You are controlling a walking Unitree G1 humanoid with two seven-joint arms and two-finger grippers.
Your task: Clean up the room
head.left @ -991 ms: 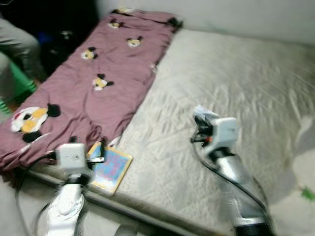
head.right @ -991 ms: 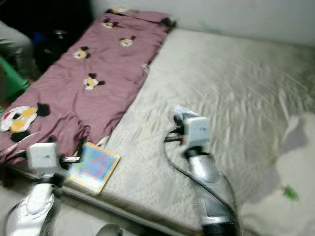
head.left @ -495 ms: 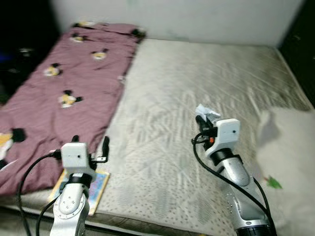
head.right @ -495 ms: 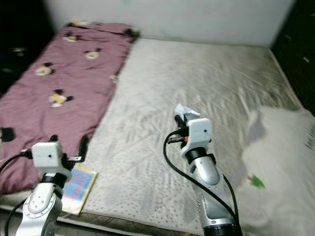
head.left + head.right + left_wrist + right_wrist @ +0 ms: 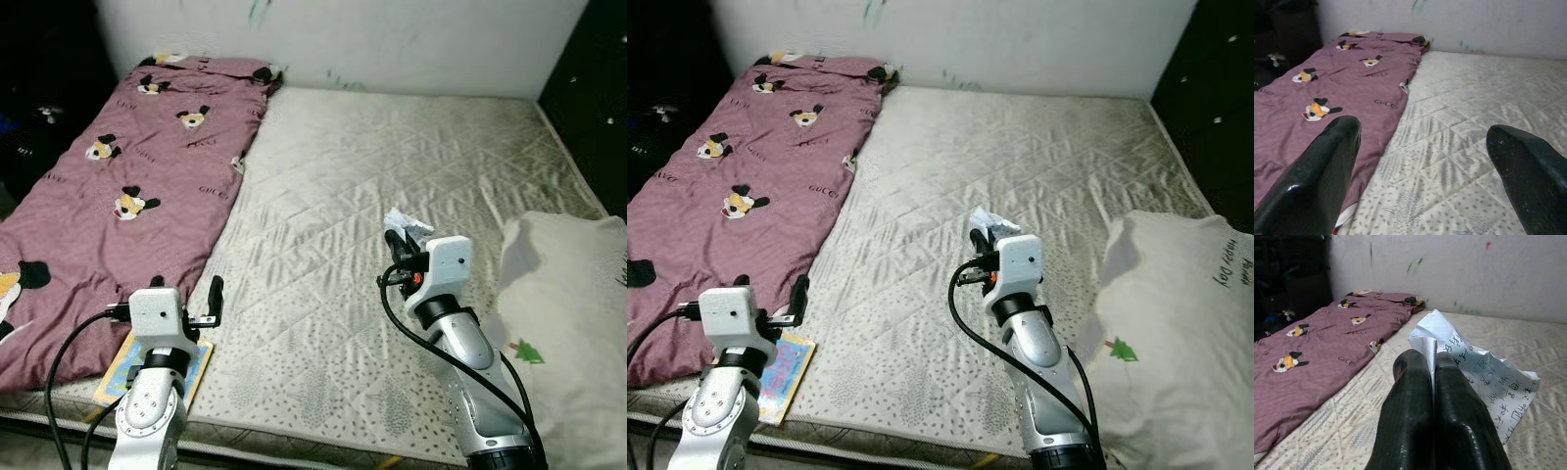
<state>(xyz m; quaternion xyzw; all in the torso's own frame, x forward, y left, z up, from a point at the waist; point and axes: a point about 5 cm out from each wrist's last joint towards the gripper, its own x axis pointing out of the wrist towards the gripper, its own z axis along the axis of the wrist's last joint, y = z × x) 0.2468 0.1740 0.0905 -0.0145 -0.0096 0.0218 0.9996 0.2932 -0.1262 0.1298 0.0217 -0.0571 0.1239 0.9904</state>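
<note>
My right gripper (image 5: 394,238) is shut on a crumpled white paper (image 5: 406,221) with black printed characters, held above the middle of the bare mattress (image 5: 392,157); the right wrist view has the paper (image 5: 1484,377) pinched between the two black fingers (image 5: 1410,396). My left gripper (image 5: 186,296) stands open over the mattress's front edge, with nothing between its fingers (image 5: 1327,171). A colourful flat book (image 5: 162,367) lies on the mattress edge just below the left gripper.
A maroon blanket (image 5: 127,186) with cartoon mouse prints covers the left strip of the mattress. A white pillow (image 5: 578,323) with a small green print lies at the right front. A wall (image 5: 392,39) backs the bed; dark furniture stands at both sides.
The camera has swung right and steadied, so the whole scene shifted left and more of the pillow came into view. Both grippers have moved and turned a little; the paper stays in the right one.
</note>
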